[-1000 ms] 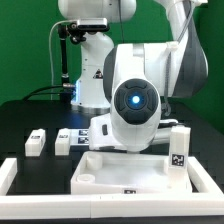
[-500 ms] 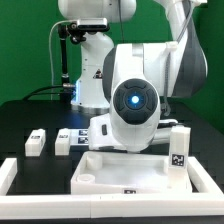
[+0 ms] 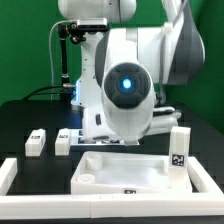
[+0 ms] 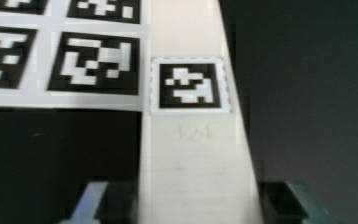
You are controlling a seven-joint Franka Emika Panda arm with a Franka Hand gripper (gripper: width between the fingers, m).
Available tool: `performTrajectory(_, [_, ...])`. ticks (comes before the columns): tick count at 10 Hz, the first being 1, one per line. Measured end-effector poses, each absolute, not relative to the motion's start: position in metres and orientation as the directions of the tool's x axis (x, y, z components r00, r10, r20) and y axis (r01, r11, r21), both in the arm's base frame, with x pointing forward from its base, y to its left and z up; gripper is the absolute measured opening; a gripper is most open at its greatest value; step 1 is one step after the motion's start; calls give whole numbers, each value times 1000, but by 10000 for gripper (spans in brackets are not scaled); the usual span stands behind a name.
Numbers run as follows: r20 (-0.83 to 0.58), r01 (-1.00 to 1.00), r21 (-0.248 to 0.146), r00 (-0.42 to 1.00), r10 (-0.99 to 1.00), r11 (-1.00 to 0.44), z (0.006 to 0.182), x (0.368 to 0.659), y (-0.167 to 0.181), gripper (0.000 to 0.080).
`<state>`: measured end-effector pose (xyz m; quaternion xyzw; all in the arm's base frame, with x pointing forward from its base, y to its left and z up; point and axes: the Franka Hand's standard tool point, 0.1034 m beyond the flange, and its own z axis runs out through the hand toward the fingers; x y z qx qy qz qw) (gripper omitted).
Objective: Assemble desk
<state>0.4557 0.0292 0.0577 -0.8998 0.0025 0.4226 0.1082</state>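
In the wrist view a long white desk leg with a square tag runs lengthwise over the dark table. My gripper straddles its near end, closed on the leg and holding it. In the exterior view the arm's wrist body hides the gripper behind the white tray-like tabletop. One leg stands upright at the tabletop's corner on the exterior view's right. Two more legs lie to the exterior view's left.
The marker board lies right beside the leg in my gripper. White border rails frame the front of the work area. The arm's base and a black camera stand stand at the back.
The arm's wrist has risen and shifted toward the exterior view's left. The tabletop and the other legs have not moved.
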Motion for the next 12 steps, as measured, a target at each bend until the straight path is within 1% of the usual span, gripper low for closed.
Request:
performTrajectory(1, [-770,-115,-191,633,76,-975,79,459,27,290])
performTrajectory(2, [-786,-143,-169,616,46,-975,86,459,26,290])
performTrajectory(3, [-698,-124,-167,715,28,-978,75,472,24,290])
performTrajectory(4, [-662,-124,-166,749,17,-978,79,467,23,290])
performTrajectory(5, [-603,-112,-168,798,12,-979,78,473,19,290])
performTrajectory(6, [-546,-83,-186,837,33,-979,88,477,7,290])
performTrajectory(7, [-496,-64,-182,868,35,-981,119,494,-1,290])
performTrajectory(8, [-444,-52,-183,895,36,-982,145,513,-3,290])
performTrajectory(9, [-434,-83,-169,901,-1,-982,152,521,0,290])
performTrajectory(10, [-333,-65,-164,943,-7,-984,146,529,-3,290])
performTrajectory(12, [-226,-66,-149,974,-31,-987,146,526,-7,290])
